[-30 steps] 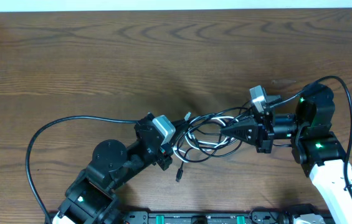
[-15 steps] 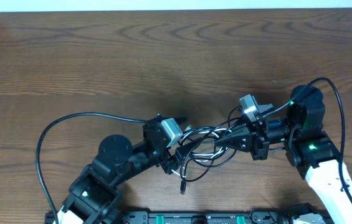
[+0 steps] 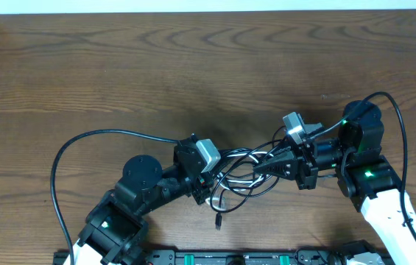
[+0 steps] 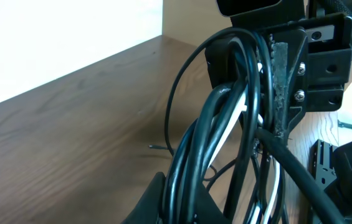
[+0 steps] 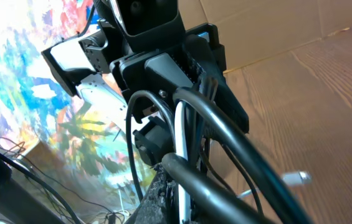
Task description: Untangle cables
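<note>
The cables [image 3: 238, 171], thin black cords with one white, hang in a tight tangle between my two grippers high above the wooden table [image 3: 193, 66]. My left gripper [image 3: 212, 175] is shut on the tangle's left end. In the left wrist view the black and white cables [image 4: 225, 118] run up from its fingers [image 4: 157, 202] to the right gripper [image 4: 281, 74]. My right gripper [image 3: 258, 168] is shut on the tangle's right end. In the right wrist view a white cable [image 5: 182, 134] and black cords pass over its finger [image 5: 160, 196]. One plug end [image 3: 219, 219] dangles below the tangle.
A thick black arm wire [image 3: 68, 147] loops over the table to the left, and another [image 3: 401, 125] arcs by the right arm. A black rail [image 3: 230, 258] lines the near edge. A silver plug [image 5: 297, 178] shows in the right wrist view.
My left gripper has moved right along the tangle. My right gripper shifted left and toward the near edge. The tangle between them is shorter and more bunched.
</note>
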Robot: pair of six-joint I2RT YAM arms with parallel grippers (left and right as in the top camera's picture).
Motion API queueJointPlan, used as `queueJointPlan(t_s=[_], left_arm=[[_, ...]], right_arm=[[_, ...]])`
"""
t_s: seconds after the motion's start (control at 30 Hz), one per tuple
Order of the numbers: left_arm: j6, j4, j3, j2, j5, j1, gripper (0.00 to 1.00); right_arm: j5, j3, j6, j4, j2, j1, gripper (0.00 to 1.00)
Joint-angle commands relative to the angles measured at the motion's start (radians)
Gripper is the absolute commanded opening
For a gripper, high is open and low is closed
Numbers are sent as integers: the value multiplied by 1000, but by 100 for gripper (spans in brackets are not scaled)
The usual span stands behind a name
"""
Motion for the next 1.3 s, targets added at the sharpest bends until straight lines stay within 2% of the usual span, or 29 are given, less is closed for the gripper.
queueJointPlan(t_s=[0.0, 0.07, 0.13, 0.17, 0.23, 0.27, 0.4, 0.57, 0.7, 1.03, 1.17, 1.27], left_arm=[[-4, 5, 17, -2, -6, 3, 8], [-4, 8, 17, -2, -7, 4, 8], [-4, 10, 17, -2, -31, 4, 8], [-4, 9, 17, -2, -58, 4, 7], [-4, 9, 17, -2, -129, 4, 8], [-5, 8, 17, -2, -161, 4, 8], [-5, 5, 17, -2, -254, 4, 7], [-14, 6, 17, -2, -257, 4, 7], [-71, 6, 17, -2, -249, 3, 7], [-73, 19, 17, -2, 19, 3, 7], [-73, 64, 17, -2, 108, 4, 7], [-73, 93, 17, -2, 119, 4, 8]], right_arm=[[-11, 12, -17, -2, -2, 8, 15], [48, 12, 32, -12, -2, 8, 29], [128, 12, 99, -25, -2, 8, 51], [183, 12, 142, -35, -2, 8, 67], [290, 12, 238, -52, -2, 8, 87], [325, 12, 269, -60, -2, 8, 89], [427, 12, 338, -108, -2, 8, 93], [484, 12, 343, -172, -2, 8, 94], [487, 12, 343, -179, -2, 9, 95], [556, 12, 348, -195, -2, 9, 95], [657, 12, 365, -245, -2, 9, 95], [750, 12, 365, -311, -2, 9, 95]])
